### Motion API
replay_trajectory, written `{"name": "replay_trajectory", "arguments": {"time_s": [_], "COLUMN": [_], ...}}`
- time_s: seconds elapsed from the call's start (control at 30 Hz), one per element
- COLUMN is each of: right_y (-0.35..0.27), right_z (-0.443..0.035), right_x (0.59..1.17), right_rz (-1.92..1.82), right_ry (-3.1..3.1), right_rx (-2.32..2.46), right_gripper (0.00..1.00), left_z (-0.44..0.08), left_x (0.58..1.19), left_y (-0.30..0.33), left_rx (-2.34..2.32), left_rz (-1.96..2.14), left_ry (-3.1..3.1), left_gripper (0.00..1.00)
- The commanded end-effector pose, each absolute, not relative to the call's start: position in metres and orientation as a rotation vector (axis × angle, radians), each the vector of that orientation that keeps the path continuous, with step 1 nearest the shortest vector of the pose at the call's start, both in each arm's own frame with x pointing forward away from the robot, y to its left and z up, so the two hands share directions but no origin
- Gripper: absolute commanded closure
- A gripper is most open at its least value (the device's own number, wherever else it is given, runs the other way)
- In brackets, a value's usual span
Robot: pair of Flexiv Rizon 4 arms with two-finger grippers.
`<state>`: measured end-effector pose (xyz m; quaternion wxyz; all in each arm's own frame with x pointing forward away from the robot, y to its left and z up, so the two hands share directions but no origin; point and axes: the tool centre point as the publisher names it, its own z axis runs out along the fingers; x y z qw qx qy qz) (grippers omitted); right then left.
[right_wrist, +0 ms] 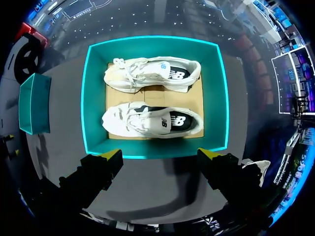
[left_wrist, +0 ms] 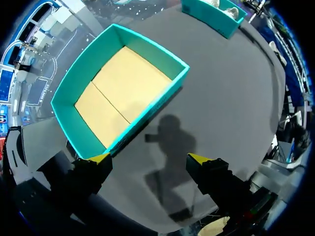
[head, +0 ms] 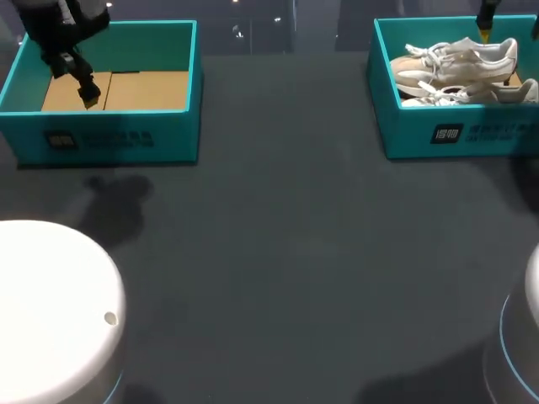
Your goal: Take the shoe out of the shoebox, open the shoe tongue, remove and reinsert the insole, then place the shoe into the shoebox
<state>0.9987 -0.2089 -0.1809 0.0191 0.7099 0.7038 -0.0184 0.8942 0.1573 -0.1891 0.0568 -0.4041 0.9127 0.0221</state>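
Shoes [head: 459,57] lie crosswise in shoebox [head: 413,135], toes toward other box [head: 109,139]; left tool [left_wrist: 148,158], right tool [right_wrist: 160,154] spread wide.

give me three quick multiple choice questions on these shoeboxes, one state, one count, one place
1. The left shoebox is: A empty, B holding one shoe, C lidded.
2. How many shoes show? A one, B two, C four.
3. The shoes lie: A both in the left shoebox, B one in each shoebox, C both in the right shoebox.
Answers: 1 A, only its cardboard floor shows; 2 B, a white pair lies side by side; 3 C, both sit inside its teal walls.
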Motion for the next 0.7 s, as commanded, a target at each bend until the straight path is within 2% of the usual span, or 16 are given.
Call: {"name": "replay_trajectory", "arguments": {"time_s": [0.03, 0.33, 0.7], "right_y": [-0.201, -0.191, -0.181], "right_z": [-0.180, -0.180, -0.182], "right_x": [0.982, 0.963, 0.954], "right_rz": [-0.046, -0.003, 0.001], "right_ry": [2.160, 2.155, 2.133], "right_rx": [2.196, 2.216, 2.261], "right_gripper": [0.00, 0.00, 0.00], "left_z": [-0.186, -0.181, -0.180], "left_x": [0.898, 0.902, 0.914], "left_y": [0.170, 0.204, 0.220], "left_rx": [-1.653, -1.959, -1.994], "left_rz": [0.097, -0.020, -0.071], "left_ry": [2.592, 2.394, 2.320], "left_gripper": [0.00, 0.00, 0.00]}}
